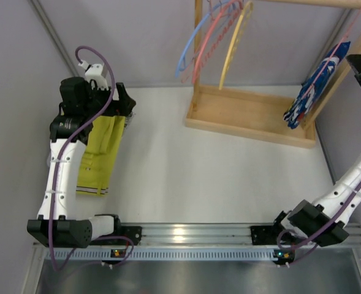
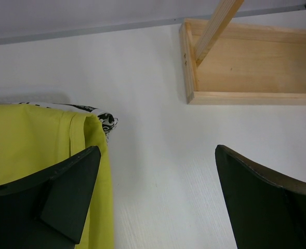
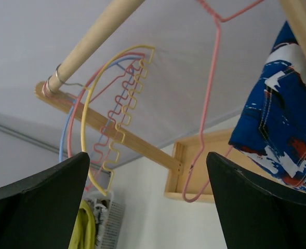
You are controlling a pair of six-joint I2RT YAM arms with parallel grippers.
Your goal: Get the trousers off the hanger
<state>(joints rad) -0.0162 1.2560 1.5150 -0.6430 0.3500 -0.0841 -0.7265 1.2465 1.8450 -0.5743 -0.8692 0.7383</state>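
The royal-blue trousers (image 1: 314, 87) with white and red patches hang on the pale-pink wire hanger (image 3: 215, 78) at the right end of the wooden rod. In the right wrist view the trousers (image 3: 282, 124) drape over the hanger's right side, and its left shoulder and lower corner are bare. My right gripper (image 3: 147, 176) (image 1: 359, 72) is open, raised just right of the trousers, and holds nothing. My left gripper (image 1: 124, 101) is open over the table at the far left, beside the yellow garment, with the garment's edge and bare tabletop between its fingertips (image 2: 157, 155).
A folded yellow garment (image 1: 100, 153) lies at the left, over a black-and-white patterned cloth (image 2: 105, 120). The wooden rack's base tray (image 1: 247, 113) stands at the back. Blue, pink and yellow bare hangers (image 1: 220, 37) hang from the rod's left part.
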